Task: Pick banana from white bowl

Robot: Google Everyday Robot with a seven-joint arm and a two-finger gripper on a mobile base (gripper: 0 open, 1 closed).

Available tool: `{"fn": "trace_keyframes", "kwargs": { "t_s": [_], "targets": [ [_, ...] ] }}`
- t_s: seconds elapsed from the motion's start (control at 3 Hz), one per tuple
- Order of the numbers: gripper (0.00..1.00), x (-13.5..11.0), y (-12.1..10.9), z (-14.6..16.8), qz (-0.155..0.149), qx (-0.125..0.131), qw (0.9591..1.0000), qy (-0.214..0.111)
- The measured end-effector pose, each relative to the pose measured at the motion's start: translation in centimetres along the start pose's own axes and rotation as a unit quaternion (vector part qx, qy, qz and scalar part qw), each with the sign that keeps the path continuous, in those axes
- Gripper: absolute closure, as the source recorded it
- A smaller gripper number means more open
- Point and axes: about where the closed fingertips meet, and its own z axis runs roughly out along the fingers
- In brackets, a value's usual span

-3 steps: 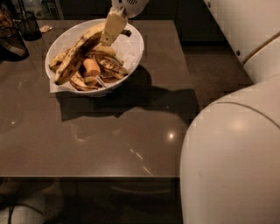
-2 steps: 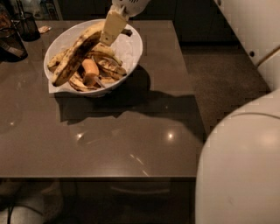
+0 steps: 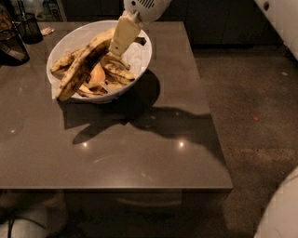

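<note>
Below the end effector (image 3: 116,46) and spreading toward the camera lies the dark worktop (image 3: 139,153), with the arm's shadow across it. A second ago the robot's white body (image 3: 281,214) filled the lower right of the view; now only a sliver shows in that corner, and much more worktop and floor is in sight.

Directly under the end effector sits the white bowl (image 3: 142,53), in the same spot on the worktop as before. The banana (image 3: 79,72) is held over it, slanting down and to the left from the end effector, its lower end hanging over the near-left rim and its upper end right at the end effector's tip. It has shifted a little.

The end effector points down into the bowl from the arm's white housing (image 3: 144,7), as it did earlier. It is closed and has hold of the banana.

Beneath the tip lie an orange piece (image 3: 97,74) and short banana pieces (image 3: 118,72). Well to its left stands a dark wire cup (image 3: 29,28).
</note>
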Motion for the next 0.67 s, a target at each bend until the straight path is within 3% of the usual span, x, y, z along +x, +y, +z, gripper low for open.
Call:
{"fn": "trace_keyframes", "kwargs": {
  "t_s": [0.33,0.67],
  "targets": [
    [1.00,0.5,2.3,-1.6,0.017,0.014,0.9998,-0.002],
    [1.00,2.3,7.3,-4.6,0.071,0.046,0.9963,-0.018]
  ]
}}
